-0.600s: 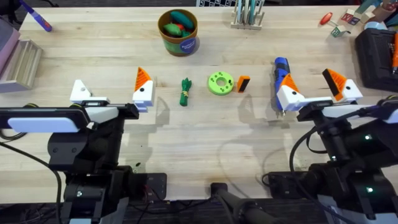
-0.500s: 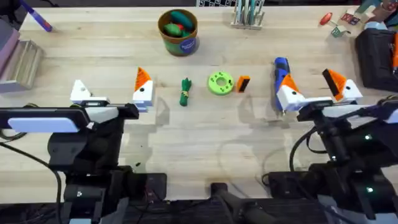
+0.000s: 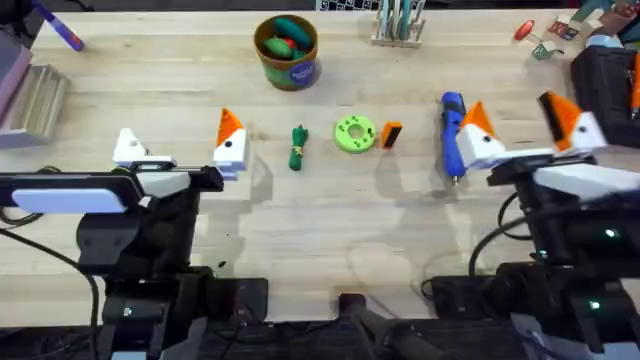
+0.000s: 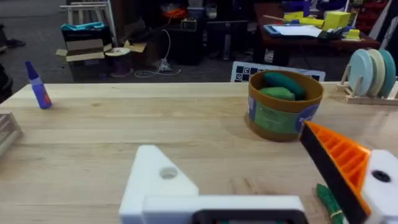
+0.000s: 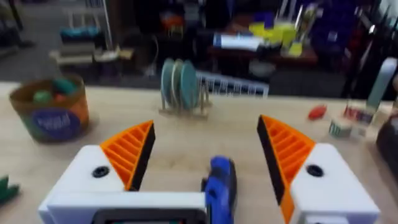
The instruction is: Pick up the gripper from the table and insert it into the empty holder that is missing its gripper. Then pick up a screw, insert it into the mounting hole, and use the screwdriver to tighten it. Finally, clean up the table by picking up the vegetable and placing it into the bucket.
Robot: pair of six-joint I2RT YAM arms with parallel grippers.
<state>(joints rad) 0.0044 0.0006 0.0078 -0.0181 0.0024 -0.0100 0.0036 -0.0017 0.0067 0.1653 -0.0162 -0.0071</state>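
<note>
The gripper (image 3: 391,134), a small orange-and-black block, lies beside a green disc (image 3: 354,133). The dark-green vegetable (image 3: 297,148) lies left of the disc. The brown bucket (image 3: 287,50) stands at the back (image 4: 283,106). My left gripper (image 3: 180,145) is open; its one finger is a bare white holder (image 4: 158,180) with a hole, the other carries an orange pad (image 4: 339,162). My right gripper (image 3: 525,128) is open above the blue screwdriver (image 3: 452,135), which lies between its orange-padded fingers (image 5: 127,152) in the right wrist view (image 5: 219,186). I cannot make out a screw.
A small purple bottle (image 3: 55,28) lies at the back left near a pale wooden slatted tray. A rack of discs (image 3: 398,22) stands at the back centre. Small red and coloured items (image 3: 540,38) and a black case (image 3: 605,85) sit at the right.
My right gripper has moved to the right and a little farther back, uncovering more of the blue screwdriver. The left arm and the objects on the table have not moved.
</note>
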